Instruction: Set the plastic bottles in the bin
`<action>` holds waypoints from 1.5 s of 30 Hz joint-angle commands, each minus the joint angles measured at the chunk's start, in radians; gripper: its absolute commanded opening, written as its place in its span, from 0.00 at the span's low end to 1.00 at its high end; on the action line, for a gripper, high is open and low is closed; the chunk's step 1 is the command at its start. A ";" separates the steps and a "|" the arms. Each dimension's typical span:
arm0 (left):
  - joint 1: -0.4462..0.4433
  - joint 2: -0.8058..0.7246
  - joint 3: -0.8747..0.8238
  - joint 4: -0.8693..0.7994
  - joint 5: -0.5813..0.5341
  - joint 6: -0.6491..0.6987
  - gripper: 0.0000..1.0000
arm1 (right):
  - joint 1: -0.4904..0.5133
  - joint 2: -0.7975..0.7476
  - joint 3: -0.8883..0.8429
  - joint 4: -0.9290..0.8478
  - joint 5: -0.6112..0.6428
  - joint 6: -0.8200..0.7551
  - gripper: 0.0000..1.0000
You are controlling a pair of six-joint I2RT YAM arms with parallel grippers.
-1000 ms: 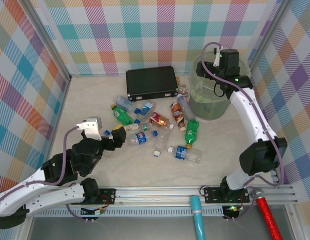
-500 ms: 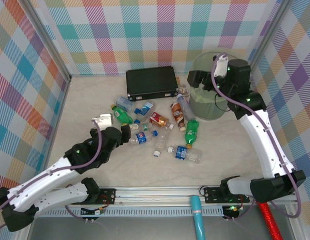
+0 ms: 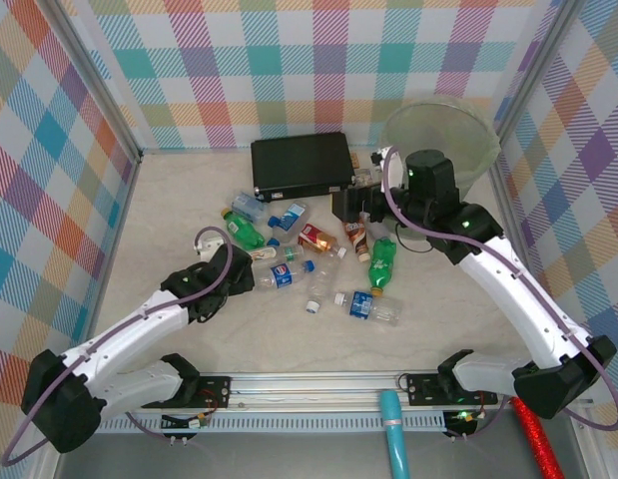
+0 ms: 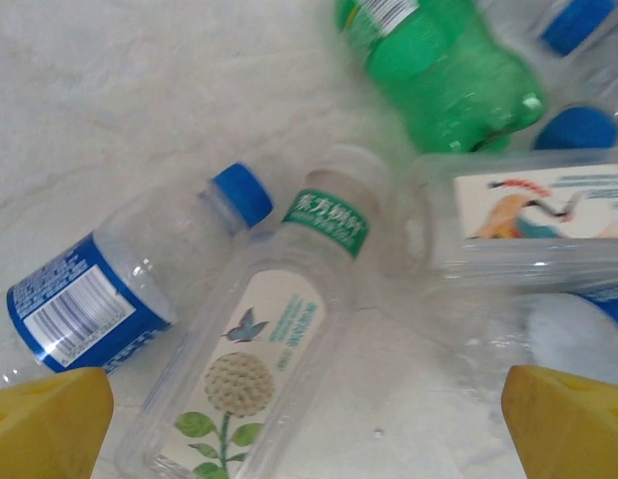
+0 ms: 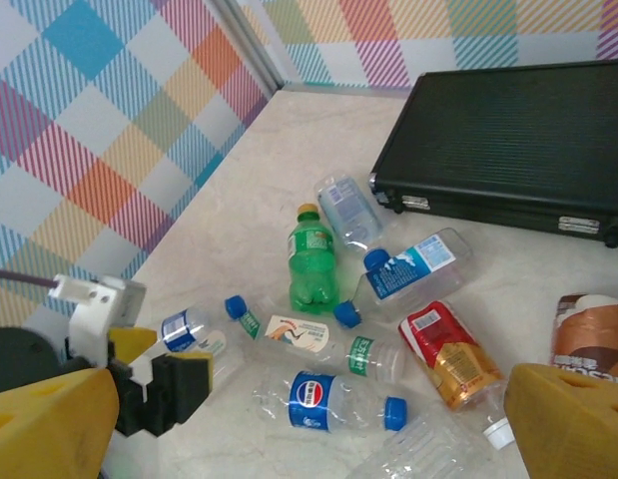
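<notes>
Several plastic bottles lie scattered mid-table, among them a green one [image 3: 246, 232], a Pepsi one [image 3: 281, 276] and a red-labelled one [image 3: 316, 238]. My left gripper [image 3: 232, 282] is open and low at the pile's left edge. Its yellow fingertips [image 4: 44, 424] flank a clear flower-label bottle [image 4: 254, 379], with a blue-label bottle [image 4: 89, 299] just to the left. My right gripper [image 3: 350, 208] is open with nothing in it, hovering over the pile beside the case; below it lies a brown-labelled bottle [image 5: 333, 399], with a green bottle [image 5: 310, 264] near. The pale-green bin [image 3: 438, 135] stands at the back right.
A flat black case [image 3: 302, 165] lies behind the bottles, also seen at upper right from the right wrist [image 5: 508, 140]. Plaid walls enclose the table on three sides. My left gripper [image 5: 139, 379] shows at the lower left of the right wrist view.
The right arm swung from over the bin down and left to the pile beside the case. The left arm stretched forward and lowered its gripper onto the pile's left edge.
</notes>
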 commanded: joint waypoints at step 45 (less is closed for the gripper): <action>0.098 0.180 0.019 0.033 0.229 0.055 0.54 | 0.111 0.065 -0.032 0.036 -0.071 0.074 0.99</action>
